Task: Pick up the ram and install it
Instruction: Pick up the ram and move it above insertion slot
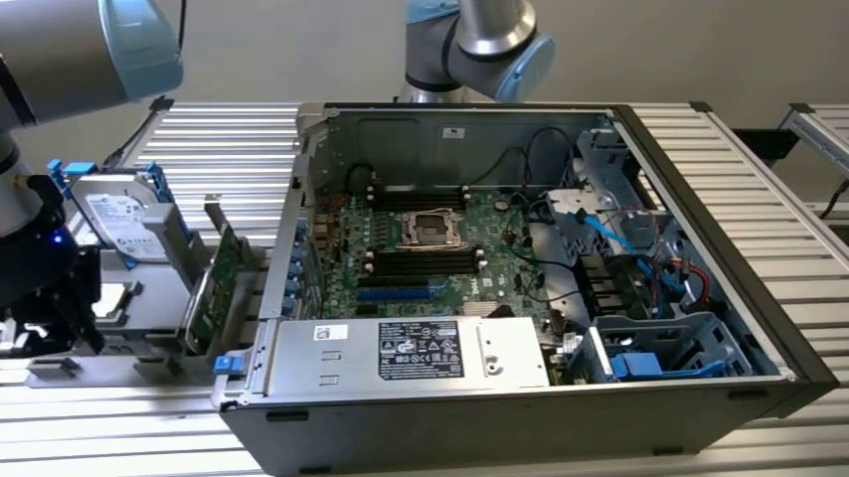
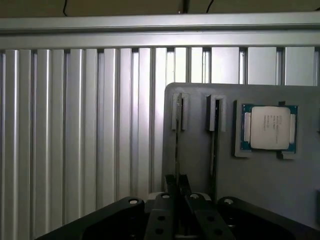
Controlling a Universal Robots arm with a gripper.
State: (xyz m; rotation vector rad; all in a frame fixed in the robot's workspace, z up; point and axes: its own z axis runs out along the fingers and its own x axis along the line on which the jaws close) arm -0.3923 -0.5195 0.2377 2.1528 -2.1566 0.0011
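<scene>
Grey holder (image 2: pixel 260 175): ram (image 2: pixel 176 150) edge-on, long axis along slot; fingers (image 2: pixel 184 185) narrow, apparently pinching it.

The ribbed aluminium table (image 1: pixel 743 179) I work over, silver slats side by side, an open dark computer case (image 1: pixel 531 437) lying on its side on them, a flat grey parts holder (image 2: pixel 260 175) just beside it toward the exterior view's left.
</scene>
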